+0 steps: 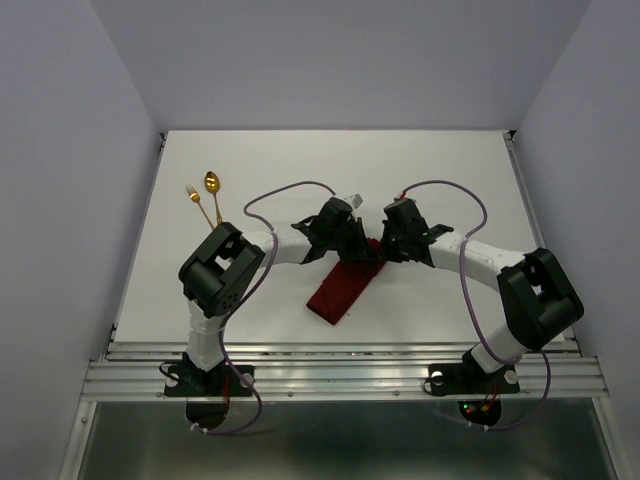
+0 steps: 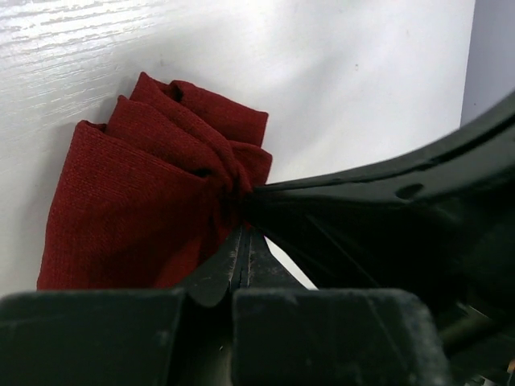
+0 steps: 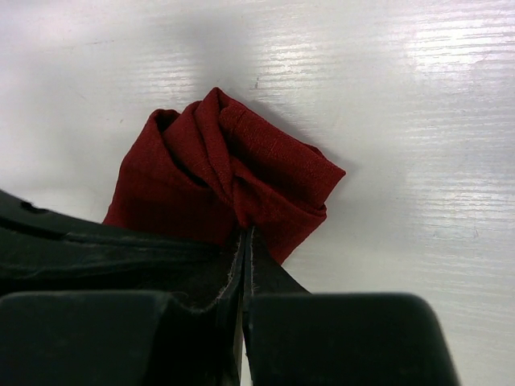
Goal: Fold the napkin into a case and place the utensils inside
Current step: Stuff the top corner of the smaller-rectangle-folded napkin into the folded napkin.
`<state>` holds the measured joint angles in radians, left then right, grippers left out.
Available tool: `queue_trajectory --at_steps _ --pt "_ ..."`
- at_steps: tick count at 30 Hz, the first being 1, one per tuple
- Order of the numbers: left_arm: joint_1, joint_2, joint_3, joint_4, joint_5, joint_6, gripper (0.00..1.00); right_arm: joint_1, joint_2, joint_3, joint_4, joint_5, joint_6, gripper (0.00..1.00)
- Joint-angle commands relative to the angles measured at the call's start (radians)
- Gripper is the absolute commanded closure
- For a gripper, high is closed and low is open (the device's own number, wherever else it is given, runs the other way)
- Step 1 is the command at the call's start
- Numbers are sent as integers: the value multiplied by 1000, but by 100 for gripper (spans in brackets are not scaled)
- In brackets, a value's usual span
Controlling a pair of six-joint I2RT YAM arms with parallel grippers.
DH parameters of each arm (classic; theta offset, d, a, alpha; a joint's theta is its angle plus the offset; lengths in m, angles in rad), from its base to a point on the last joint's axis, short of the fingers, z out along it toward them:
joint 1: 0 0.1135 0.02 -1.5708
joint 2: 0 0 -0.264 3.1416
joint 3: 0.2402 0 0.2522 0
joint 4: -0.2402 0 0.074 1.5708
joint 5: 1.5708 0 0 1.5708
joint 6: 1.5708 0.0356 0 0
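1. The napkin lies near the middle of the table. It is folded into a narrow strip that runs at a slant. Its near end rests flat and its far end is bunched up.
2. Both wrist views show that far end gathered into thick, creased folds. The puckering looks like the result of two grips biting the cloth at almost the same spot.
3. The left gripper has its jaws pressed together on a pinch of cloth.
4. The right gripper does the same from the other side. The tips of the two sit just beside each other.
5. Two holds on one end suggest that this end is being raised or turned over to shape the pocket. The case seems only partly made, and I cannot tell whether it has an opening yet.
6. The spoon and fork lie side by side at the far left, well apart from the napkin. They are probably set there to leave room for folding, and they are not yet inside.
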<state>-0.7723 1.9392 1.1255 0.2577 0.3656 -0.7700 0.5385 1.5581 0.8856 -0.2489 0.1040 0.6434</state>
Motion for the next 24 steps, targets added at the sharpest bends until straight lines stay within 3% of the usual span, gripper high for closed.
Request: queue_trajectory --at_steps 1,14,24 --pt "-4 -100 -7 -28 -8 41 100 9 -29 -8 34 16 -1 99" --pt "1 -19 124 -113 -138 50 100 9 -53 -16 34 2 7 99" --pt "1 58 201 -158 -137 69 100 9 -47 -2 33 -1 7 99"
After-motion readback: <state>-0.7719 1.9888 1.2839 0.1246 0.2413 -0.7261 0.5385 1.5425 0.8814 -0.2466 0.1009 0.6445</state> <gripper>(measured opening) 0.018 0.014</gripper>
